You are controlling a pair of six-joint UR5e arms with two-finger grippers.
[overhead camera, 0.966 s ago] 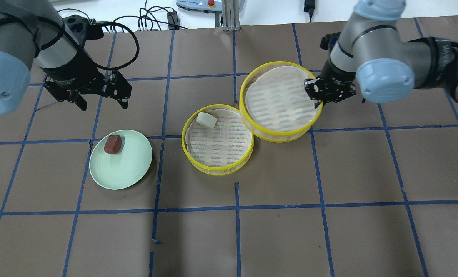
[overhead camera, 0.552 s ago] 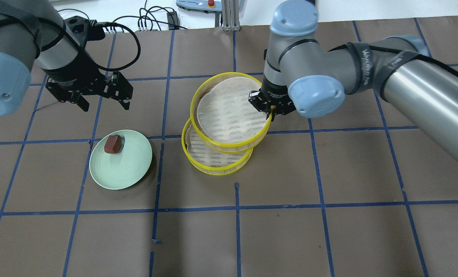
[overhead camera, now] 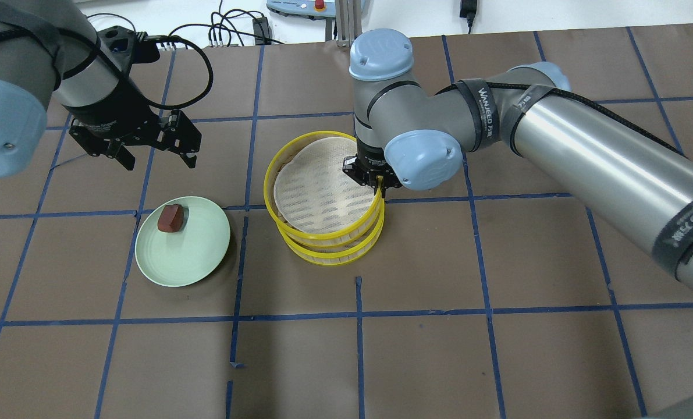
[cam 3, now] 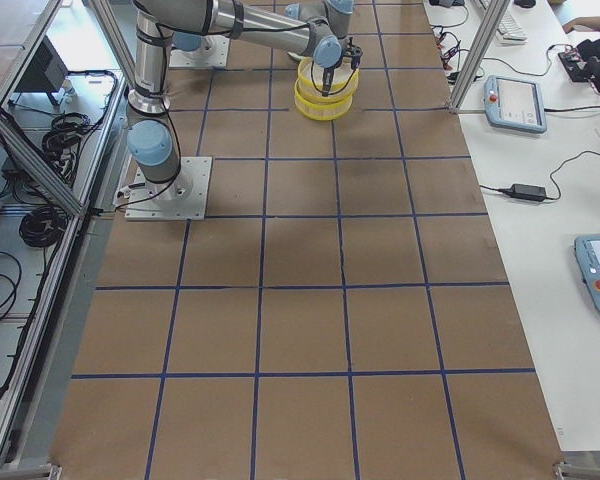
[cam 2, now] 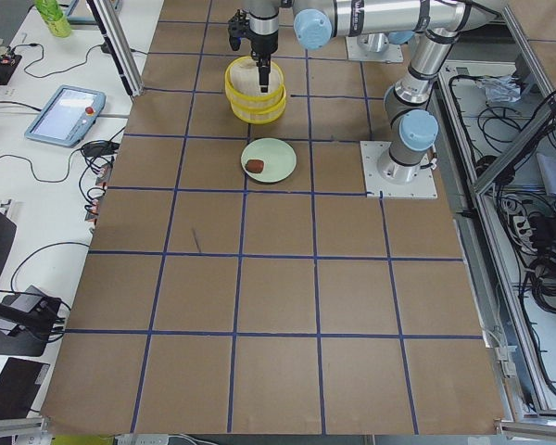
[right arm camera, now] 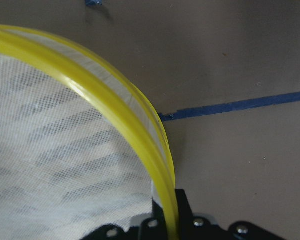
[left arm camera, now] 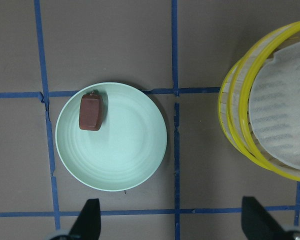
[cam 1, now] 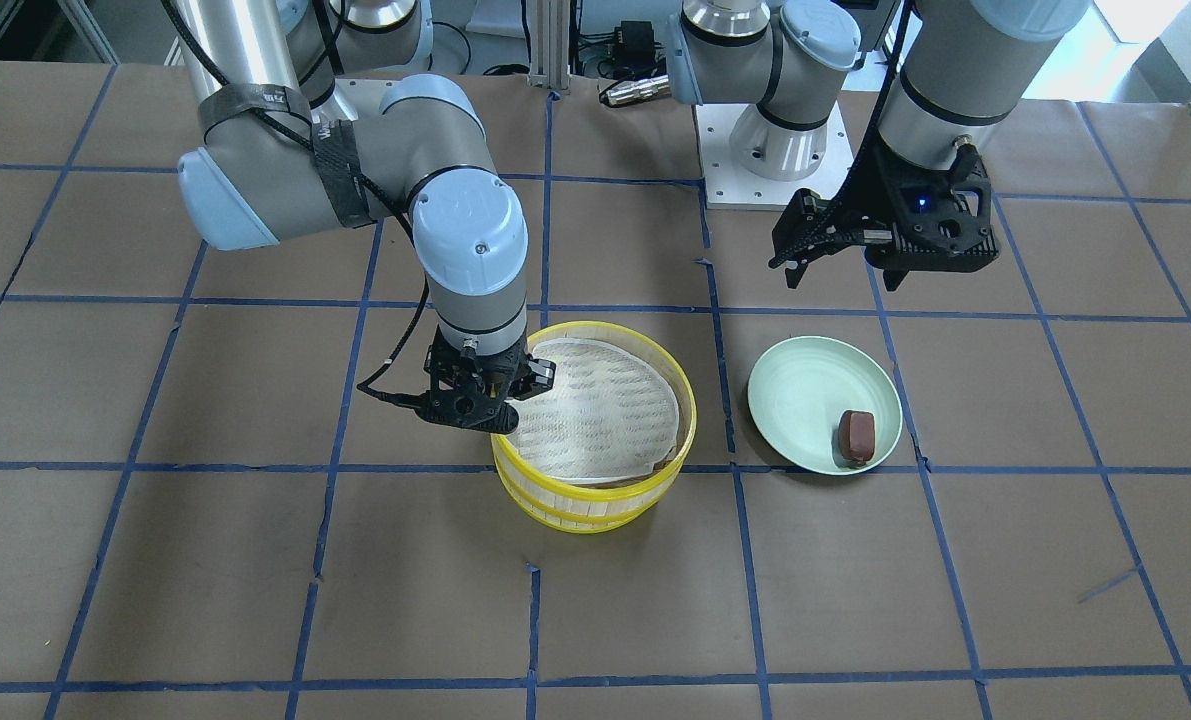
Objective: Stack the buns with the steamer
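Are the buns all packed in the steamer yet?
Not yet. Looks done: the top tier is lined up over the bottom tier. In hand: the right gripper grips the top tier's rim. Left: the brown bun lies on the green plate, with the open left gripper hovering near; it probably goes in next.

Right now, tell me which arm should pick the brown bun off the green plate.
Left. The left gripper hangs open near the green plate, which holds the brown bun. The right gripper is shut on the rim of the upper steamer tier, farther from the plate.
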